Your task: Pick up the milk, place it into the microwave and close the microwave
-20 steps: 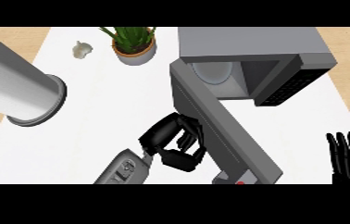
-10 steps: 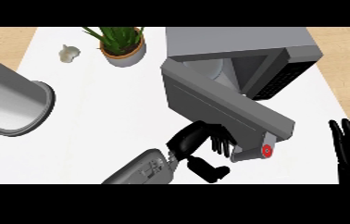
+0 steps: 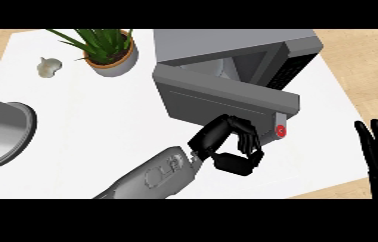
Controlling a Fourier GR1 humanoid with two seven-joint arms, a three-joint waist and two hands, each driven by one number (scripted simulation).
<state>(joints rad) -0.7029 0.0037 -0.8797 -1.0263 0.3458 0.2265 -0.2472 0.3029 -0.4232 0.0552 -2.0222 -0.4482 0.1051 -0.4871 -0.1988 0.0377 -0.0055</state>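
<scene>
Microwave (image 3: 244, 61): door (image 3: 221, 97) partly ajar, long axis running 10 to 4 o'clock. Left hand (image 3: 225, 143): fingers curled, holding nothing visible, touching the door's outer face from 6 o'clock; nearer hand. Right hand (image 3: 367, 145): open, resting at 3 o'clock edge. Milk: not visible, presumably inside.

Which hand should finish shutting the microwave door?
The left hand. Its curled fingers are already at the outer face of the partly closed door. The right hand rests open at the view's right edge, away from the microwave.
</scene>
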